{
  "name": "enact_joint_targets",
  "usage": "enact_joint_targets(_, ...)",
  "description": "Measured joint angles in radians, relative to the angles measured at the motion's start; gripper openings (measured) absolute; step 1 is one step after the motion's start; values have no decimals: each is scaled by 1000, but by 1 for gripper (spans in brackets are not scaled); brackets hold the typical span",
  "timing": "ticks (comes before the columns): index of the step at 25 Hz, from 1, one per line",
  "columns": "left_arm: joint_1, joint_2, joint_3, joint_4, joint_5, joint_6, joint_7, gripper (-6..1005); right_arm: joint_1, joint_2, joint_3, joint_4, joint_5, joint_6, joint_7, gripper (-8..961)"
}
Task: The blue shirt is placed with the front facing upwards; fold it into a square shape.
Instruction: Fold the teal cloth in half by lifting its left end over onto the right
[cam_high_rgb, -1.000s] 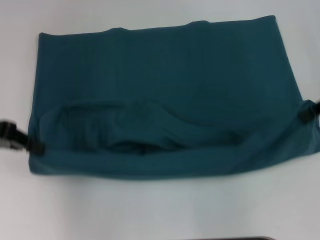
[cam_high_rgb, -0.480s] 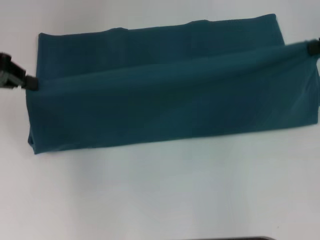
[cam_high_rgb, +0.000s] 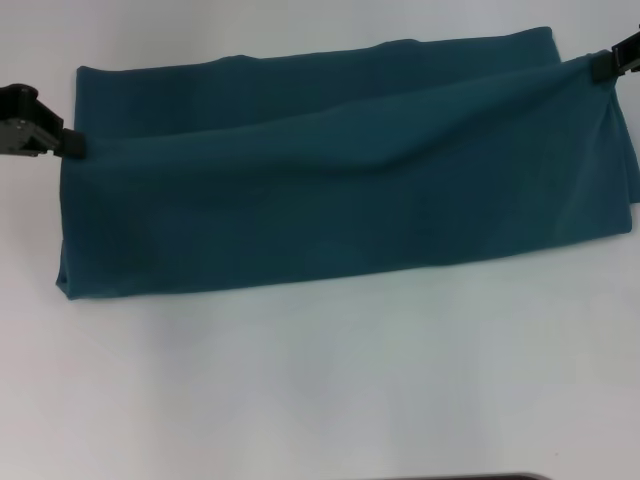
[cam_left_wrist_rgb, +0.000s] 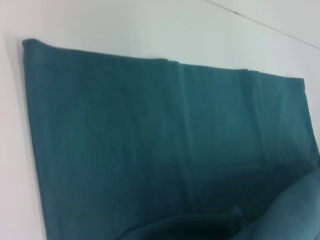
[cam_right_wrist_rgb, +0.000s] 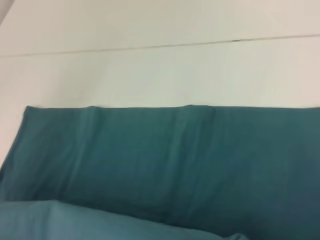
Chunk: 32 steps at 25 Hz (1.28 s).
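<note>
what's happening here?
The robot is folding the blue shirt on the white table. The left end effector and right end effector each pinch one end of a lifted fabric edge, held over the layer lying flat beneath. The edge is partway to the far side; a strip of the lower layer is uncovered along the far edge. The fold isn't laid down yet, and the shirt reads as a long rectangle, not a square.
</note>
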Motion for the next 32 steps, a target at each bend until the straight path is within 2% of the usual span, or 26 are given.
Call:
enact_joint_targets(7,-18,-7,7,0,-1,-57,-17,31,-30,0,7,6,-6,88,23,148)
enact_joint_targets(11,-36,-8,44,7,3,-110,-51,34,-37,5,0,19,-8,130,26,152)
enact_joint_targets(22,-165,3,88,100,47,-234,-104,40,-14,13,-15,50,-15,251,36,165)
enact_joint_targets(27,-208,0,98,140,90,-321,-114,42,-9,39,-91,50,-15,365,37,171)
enact_joint_targets(32,-215,-27,134,147,103,-452,-125,45,-1,56,-144,89,-42,508,45,176)
